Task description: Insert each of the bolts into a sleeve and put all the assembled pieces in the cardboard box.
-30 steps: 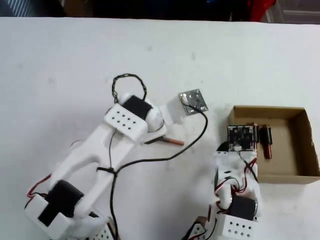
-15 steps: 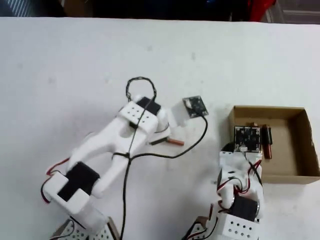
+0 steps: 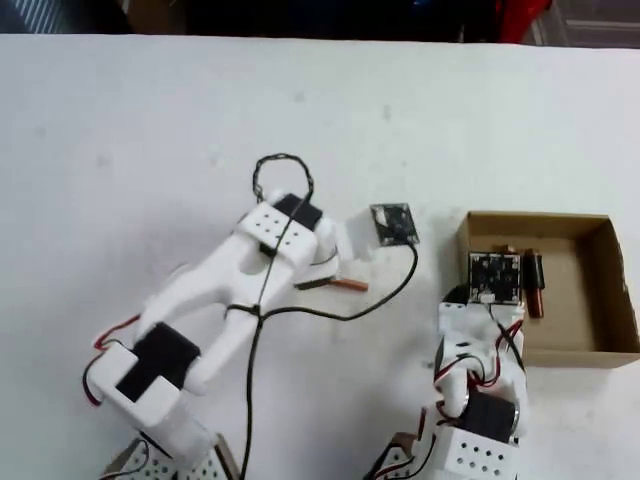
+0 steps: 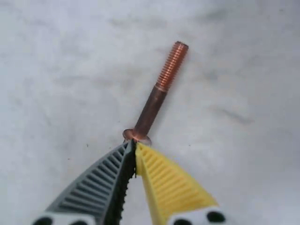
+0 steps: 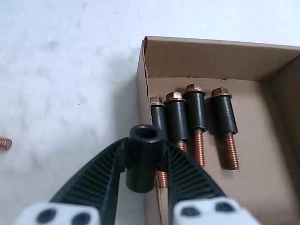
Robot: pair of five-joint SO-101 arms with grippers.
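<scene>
Left pincer (image 4: pixel 135 147) clamps the bolt (image 4: pixel 157 96) by its head; right pincer (image 5: pixel 143 148) grips a sleeve (image 5: pixel 142 169) at the cardboard box (image 5: pixel 211 58).

No readable text, label, brand, number or sign is showing in any of these views.

Bolt (image 4: pixel 154 96) and sleeve (image 5: pixel 142 159) apart; four assemblies (image 5: pixel 194 112) in box (image 5: pixel 211 56).
</scene>
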